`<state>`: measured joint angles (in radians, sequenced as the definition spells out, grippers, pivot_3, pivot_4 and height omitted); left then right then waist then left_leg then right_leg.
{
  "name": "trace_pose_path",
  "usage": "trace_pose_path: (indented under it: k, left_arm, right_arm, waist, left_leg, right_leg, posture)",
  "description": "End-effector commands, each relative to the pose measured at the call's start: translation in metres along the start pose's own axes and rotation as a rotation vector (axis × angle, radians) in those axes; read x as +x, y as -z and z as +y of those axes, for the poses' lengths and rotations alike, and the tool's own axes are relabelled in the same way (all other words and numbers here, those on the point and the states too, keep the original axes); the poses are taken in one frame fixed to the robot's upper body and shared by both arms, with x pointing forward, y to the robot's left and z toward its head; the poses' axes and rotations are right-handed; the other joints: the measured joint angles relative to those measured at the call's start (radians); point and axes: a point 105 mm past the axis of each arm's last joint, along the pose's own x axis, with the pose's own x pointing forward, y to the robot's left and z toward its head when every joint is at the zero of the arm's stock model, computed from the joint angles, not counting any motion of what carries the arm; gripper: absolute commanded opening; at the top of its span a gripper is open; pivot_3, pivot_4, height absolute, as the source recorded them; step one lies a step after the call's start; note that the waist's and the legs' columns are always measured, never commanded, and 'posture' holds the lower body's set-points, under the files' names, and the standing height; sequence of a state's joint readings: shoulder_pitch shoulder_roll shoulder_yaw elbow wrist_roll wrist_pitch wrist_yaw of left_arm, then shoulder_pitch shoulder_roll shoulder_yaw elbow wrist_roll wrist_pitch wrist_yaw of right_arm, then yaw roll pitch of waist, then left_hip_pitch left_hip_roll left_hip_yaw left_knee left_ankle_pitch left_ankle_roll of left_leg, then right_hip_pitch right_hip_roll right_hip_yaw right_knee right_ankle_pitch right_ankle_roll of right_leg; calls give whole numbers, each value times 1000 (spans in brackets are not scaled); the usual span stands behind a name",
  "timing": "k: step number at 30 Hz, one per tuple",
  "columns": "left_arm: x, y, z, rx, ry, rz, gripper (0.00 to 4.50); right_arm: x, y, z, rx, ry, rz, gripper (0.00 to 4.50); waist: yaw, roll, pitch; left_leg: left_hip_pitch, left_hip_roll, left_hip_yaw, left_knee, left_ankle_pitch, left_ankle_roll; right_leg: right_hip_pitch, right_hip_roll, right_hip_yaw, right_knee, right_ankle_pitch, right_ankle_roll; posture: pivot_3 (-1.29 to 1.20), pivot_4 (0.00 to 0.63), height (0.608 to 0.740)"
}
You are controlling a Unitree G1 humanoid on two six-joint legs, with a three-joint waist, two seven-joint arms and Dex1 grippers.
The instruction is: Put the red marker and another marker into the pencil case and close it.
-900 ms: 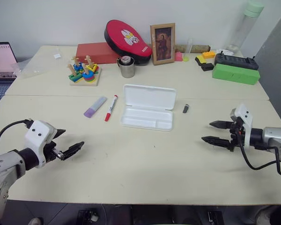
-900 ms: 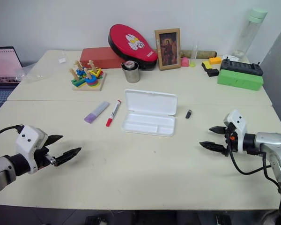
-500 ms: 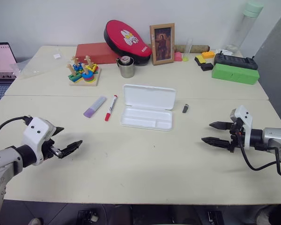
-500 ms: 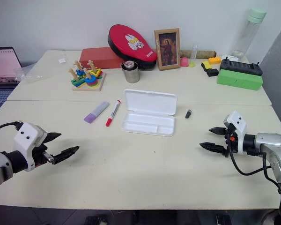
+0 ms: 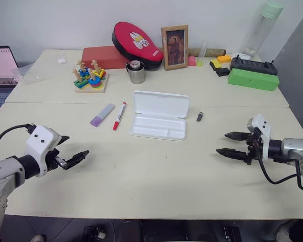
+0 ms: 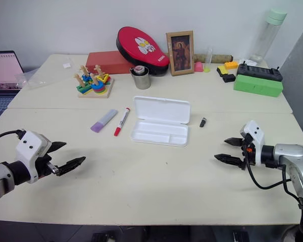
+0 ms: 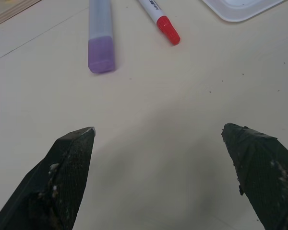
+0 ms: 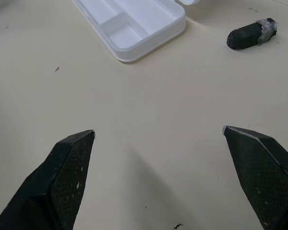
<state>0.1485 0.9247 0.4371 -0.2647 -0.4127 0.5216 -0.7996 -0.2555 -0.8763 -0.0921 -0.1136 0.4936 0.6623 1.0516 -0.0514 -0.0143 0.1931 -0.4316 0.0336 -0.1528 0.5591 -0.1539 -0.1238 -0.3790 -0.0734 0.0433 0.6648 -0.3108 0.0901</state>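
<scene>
Both end effectors hang spread wide and empty, left (image 5: 73, 160) and right (image 5: 231, 145), flanking the open pencil case (image 5: 159, 121). Red marker (image 5: 119, 116) and lilac marker (image 5: 102, 115) lie side by side just left of it, handy for the left arm.

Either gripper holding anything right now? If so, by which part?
Nothing held. Left gripper and right gripper are both open and empty; the red marker and lilac marker lie on the table.

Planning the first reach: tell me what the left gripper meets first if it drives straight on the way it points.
Probably bare table first, since the open left gripper tilts down; beyond that, the lilac marker and red marker.
</scene>
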Motion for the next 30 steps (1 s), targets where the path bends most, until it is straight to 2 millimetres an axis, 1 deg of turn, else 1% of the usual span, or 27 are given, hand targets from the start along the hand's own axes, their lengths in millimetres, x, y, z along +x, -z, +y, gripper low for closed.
trace_pose_path:
  k: [1, 4, 7, 10, 13, 17, 19, 21, 24, 27, 30]
  left_arm:
    - [-2, -4, 3, 24, -10, -4, 4500]
    - [-3, -7, 6, 34, -20, -10, 4500]
    - [-4, -10, 7, 38, -23, -19, 4500]
    - [2, -16, -3, 47, 20, -46, 4500]
    - [15, -26, -24, 59, 106, -91, 4500]
    - [35, -46, -56, 89, 250, -168, 4500]
    - [44, -54, -72, 116, 317, -197, 4500]
    - [51, -65, -85, 127, 373, -243, 4500]
    - [58, -78, -97, 134, 428, -293, 4500]
    - [61, -88, -106, 146, 470, -335, 4500]
    - [60, -100, -108, 127, 482, -390, 4500]
  right_arm:
    - [-2, -8, 6, -27, -24, -17, 4480]
    - [0, -11, 8, -29, -40, -28, 4480]
    - [5, -22, 10, -47, -58, -57, 4480]
    - [11, -33, 14, -75, -86, -78, 4480]
    - [27, -48, 22, -115, -132, -112, 4480]
    - [64, -72, 45, -193, -248, -154, 4480]
    - [83, -76, 52, -232, -282, -141, 4480]
    - [102, -76, 58, -269, -303, -115, 4480]
    - [122, -72, 64, -296, -325, -85, 4480]
    - [139, -56, 64, -326, -336, -12, 4480]
    - [148, -41, 57, -347, -319, 64, 4480]
  waist:
    - [0, 0, 0]
    - [0, 0, 0]
    - [-2, 0, 0]
    - [-4, 0, 0]
    - [-4, 0, 0]
    - [-6, 0, 0]
    - [-7, 0, 0]
    - [-6, 0, 0]
    - [-6, 0, 0]
    - [-5, 0, 0]
    - [-6, 0, -1]
  left_leg:
    - [0, 0, 0, 0, 0, 0]
    - [0, 0, 0, 0, 0, 0]
    - [0, 0, 0, 1, 0, 0]
    - [1, 0, 0, 2, 0, 0]
    - [1, 0, 0, 2, 0, 0]
    - [1, 0, 0, 4, 0, 0]
    - [1, 0, -1, 8, 0, 0]
    - [1, 0, -1, 10, 0, 0]
    - [1, 0, -1, 13, 0, 0]
    - [1, 0, -2, 14, 0, 0]
    - [1, 0, -2, 14, 0, 0]
  right_leg:
    - [0, 0, 0, 0, 0, 0]
    - [0, 0, 0, 0, 0, 0]
    - [0, 0, 0, 1, 0, 0]
    - [0, 0, 0, 2, 0, 0]
    - [1, 0, 0, 3, 0, 0]
    - [1, 0, 0, 6, 0, 0]
    - [0, 1, 0, 12, 0, 0]
    - [0, 1, 0, 14, 0, 0]
    - [1, 1, 0, 15, 0, 0]
    - [1, 1, 0, 15, 0, 0]
    - [1, 1, 0, 15, 0, 0]
  posture:
    - [0, 150, 740]
    - [0, 150, 740]
    - [0, 150, 740]
    - [0, 150, 740]
    - [0, 150, 740]
    - [0, 150, 740]
    - [0, 150, 740]
    - [0, 150, 740]
    - [0, 150, 740]
    - [0, 150, 740]
    - [0, 150, 740]
